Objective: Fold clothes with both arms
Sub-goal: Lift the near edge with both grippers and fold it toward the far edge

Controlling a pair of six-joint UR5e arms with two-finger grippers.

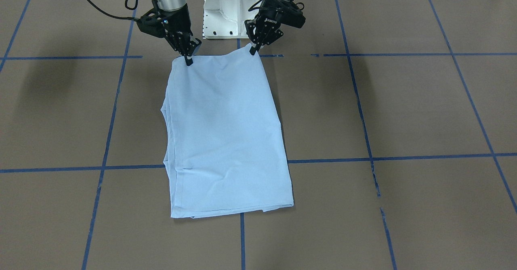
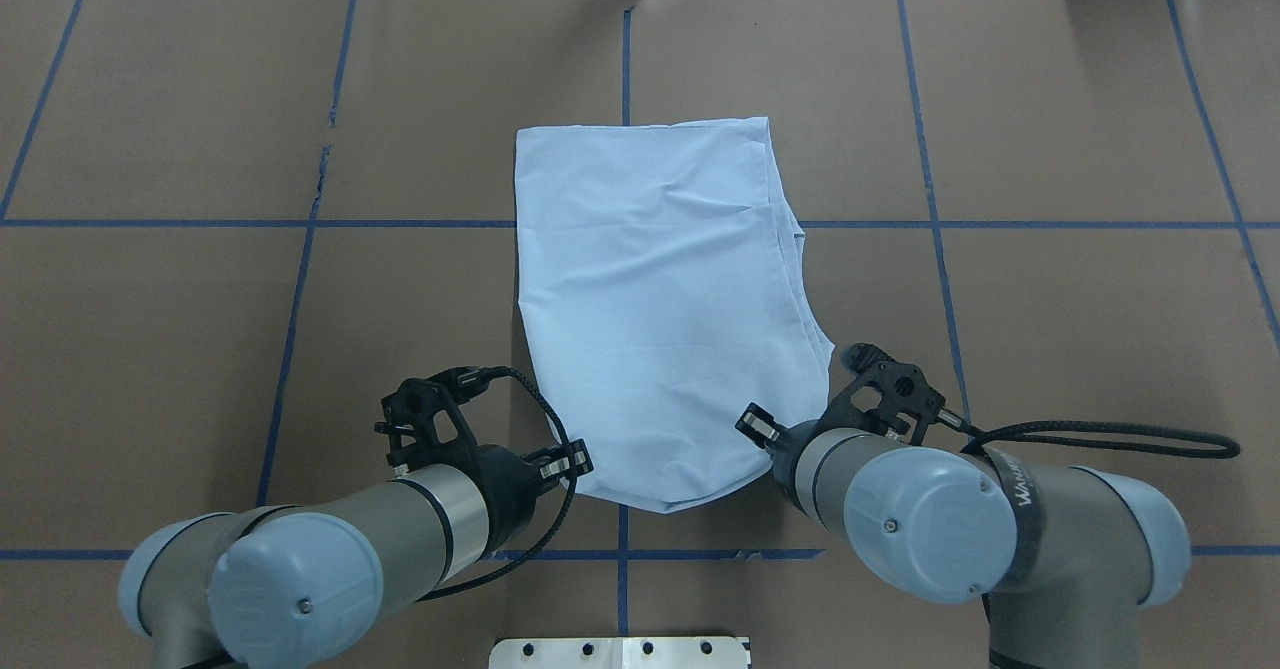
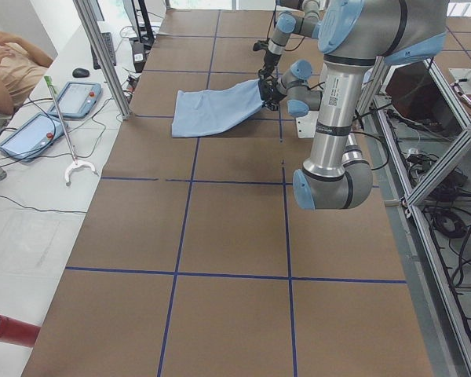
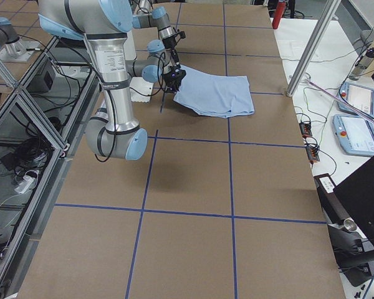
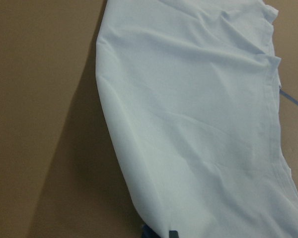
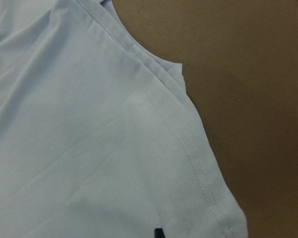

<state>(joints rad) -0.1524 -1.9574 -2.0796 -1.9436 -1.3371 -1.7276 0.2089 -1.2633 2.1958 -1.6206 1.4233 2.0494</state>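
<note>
At the bench point(image 1: 404, 112) edge nearest the white pedestal point(image 1: 230, 7), both claws hold the T-shirt point(image 1: 226, 132).

- Left claw point(image 1: 253, 50): clenched on 1 near corner, with the cloth drawn up into a small peak.
- Right claw point(image 1: 188, 59): clenched on the other near corner.
- Each wrist view shows cloth running away from a fingertip at the bottom edge, which fits a pinch.

T-shirt lies mid-bench as a long narrow panel. Its far end is flat beyond a blue tape line point(image 1: 404, 157). The right side view shows the near end slightly raised. Stacked edges show along the side on the robot's right. No print or collar is visible; I judge them folded inside or face down.

Step in hand, judged: lengthwise folds done, crosswise fold starting from the near end.

Next move calls for:
- Raise both corners together and level, holding the spacing between the 2 claws so the edge is taut.
- Carry the edge away from the pedestal, over the panel.
- Set it on the far hem with corners matched.

Risk: an uneven lift could skew the loose layers.
</note>
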